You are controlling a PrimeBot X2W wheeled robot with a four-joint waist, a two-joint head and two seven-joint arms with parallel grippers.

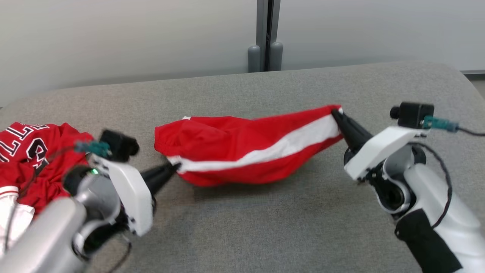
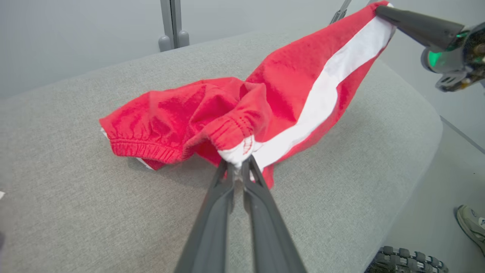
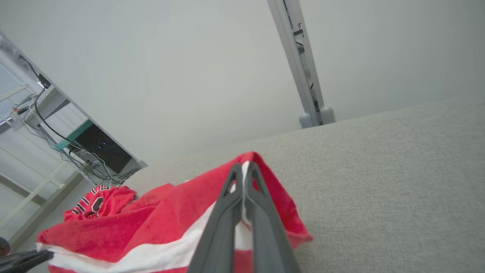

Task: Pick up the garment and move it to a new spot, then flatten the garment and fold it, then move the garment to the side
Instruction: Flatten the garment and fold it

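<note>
Both jaws pinch opposite ends of the rumpled red, white-striped garment (image 1: 227,146)

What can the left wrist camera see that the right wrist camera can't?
Left wrist view, alone of the two: the gathered elastic waistband, a person's shoe and a treaded wheel. Right wrist view, alone of the two: a crumpled lettered jersey and a dark box. Both: the red, white-striped garment, the grey padded surface and the grey post. Each also looks along its own arm's gripper, the left gripper and the right gripper, shut on the garment.
</note>
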